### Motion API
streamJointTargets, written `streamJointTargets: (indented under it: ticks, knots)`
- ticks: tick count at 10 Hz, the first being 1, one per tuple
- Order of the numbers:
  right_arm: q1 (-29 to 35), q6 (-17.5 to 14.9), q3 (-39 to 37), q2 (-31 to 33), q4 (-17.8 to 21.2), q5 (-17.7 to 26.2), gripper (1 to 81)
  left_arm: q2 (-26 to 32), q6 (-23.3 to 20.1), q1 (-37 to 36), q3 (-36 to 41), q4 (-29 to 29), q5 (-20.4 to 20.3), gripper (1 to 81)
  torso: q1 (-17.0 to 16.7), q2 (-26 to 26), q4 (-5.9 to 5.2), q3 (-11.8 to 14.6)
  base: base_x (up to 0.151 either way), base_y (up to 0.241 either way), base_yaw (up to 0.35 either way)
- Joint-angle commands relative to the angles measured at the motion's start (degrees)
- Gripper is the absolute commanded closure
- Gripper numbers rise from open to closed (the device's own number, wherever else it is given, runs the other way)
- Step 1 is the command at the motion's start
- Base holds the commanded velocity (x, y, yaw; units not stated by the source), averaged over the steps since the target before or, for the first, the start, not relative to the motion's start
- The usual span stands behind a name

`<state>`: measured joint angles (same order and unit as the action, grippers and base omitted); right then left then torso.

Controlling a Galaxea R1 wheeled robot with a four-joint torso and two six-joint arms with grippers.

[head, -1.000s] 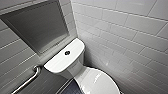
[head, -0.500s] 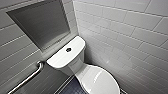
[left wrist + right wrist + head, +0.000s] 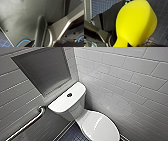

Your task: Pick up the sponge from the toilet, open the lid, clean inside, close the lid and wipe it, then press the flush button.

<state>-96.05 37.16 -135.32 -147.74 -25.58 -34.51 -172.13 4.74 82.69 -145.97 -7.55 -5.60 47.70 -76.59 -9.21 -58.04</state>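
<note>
Currently, the toilet (image 3: 82, 114) stands in a corner formed by two walls of pale rectangular tiles, seen from above in the head view. Its lid (image 3: 98, 127) is down, lying flat over the seat and bowl, with a glossy highlight across its surface. The tank (image 3: 67, 100) sits directly behind the lid, against the rear wall, and a round dark flush button (image 3: 69, 94) is set in the middle of the tank top. A rectangular grey recess (image 3: 45, 69) is let into the wall above the tank. A metal grab bar (image 3: 27, 123) is fixed to the same wall on the tank's side away from the corner, running obliquely downward. Dark small-tiled floor (image 3: 75, 135) shows at the base of the toilet, beside the bowl. In the right wrist view the sponge (image 3: 136, 22) is bright yellow and very close to the camera, over dark grid-tiled flooring. It narrows sharply to a pinched stem at the right gripper (image 3: 121, 43), so the jaws appear to be clamped on it, although the fingers themselves are hard to make out. How far the sponge is from the toilet cannot be told.
</note>
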Motion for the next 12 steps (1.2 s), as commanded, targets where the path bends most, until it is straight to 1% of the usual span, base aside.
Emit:
streamJointTargets:
  ticks: [1, 2, 3, 4, 6, 7, 8, 9, 11, 12]
  knots:
    - [-3.76, 0.11, -1.07, -0.21, -2.72, 2.35, 81.1, 0.20, 0.00, 0.24, 0.59, -0.28, 4.10, 1.0, 0.00, 0.00, 0.00, 0.00, 0.000, 0.000, 0.000]
    - [-4.46, 0.11, -1.69, -0.91, -4.12, 2.43, 81.1, 0.29, 0.00, -0.19, 0.60, -0.28, 4.01, 1.0, 0.00, 0.00, 0.00, 0.00, 0.000, 0.000, 0.000]
    - [-5.08, 0.11, -2.22, -1.71, -4.57, 2.43, 81.1, 0.56, 0.00, -0.99, 0.60, -0.28, 3.93, 1.0, 0.00, 0.00, 0.00, 0.00, 0.000, 0.000, 0.000]
    - [-5.51, 0.11, -3.71, -2.76, -4.75, 2.43, 81.1, 0.64, 0.00, -1.87, 0.60, -0.19, 4.28, 1.0, 3.69, -5.73, 0.00, 0.00, 0.000, 0.000, 0.000]
    - [-5.52, 0.11, -6.09, -4.35, -4.75, 2.61, 81.1, 0.64, 0.00, -3.01, 0.68, -0.28, 4.28, 1.0, 4.39, -6.91, 0.00, 0.00, 0.000, 0.000, 0.000]
    - [-5.52, 0.11, -6.62, -4.87, -4.75, 2.61, 81.1, 0.91, 0.00, -3.53, 0.95, -0.28, 4.01, 1.0, 1.77, -2.95, 0.00, 0.00, 0.000, 0.000, 0.000]
    - [-5.61, 0.11, -6.70, -4.87, -4.75, 2.61, 81.1, 1.35, 0.09, -4.68, 1.39, 0.34, 3.93, 1.0, 2.62, -4.83, 0.00, -0.02, 0.000, 0.000, 0.000]
    - [-5.78, 0.11, -6.62, -4.70, -4.75, 2.43, 81.1, 2.91, 0.09, -6.00, 4.51, 0.51, 4.37, 1.0, 2.82, -5.49, 0.00, 0.02, 0.000, 0.000, 0.000]
    - [-6.13, 0.11, -6.62, -4.96, -5.10, 2.43, 81.1, 8.96, 1.05, -9.67, 17.31, 0.86, 4.54, 1.0, 3.17, -6.06, 0.00, 0.02, 0.000, 0.000, 0.000]
    - [-6.13, 0.11, -6.70, -5.14, -5.19, 2.43, 81.1, 11.54, 1.76, -11.80, 21.86, 2.18, 6.56, 1.0, 3.17, -5.92, 0.00, 0.02, 0.000, 0.000, 0.000]
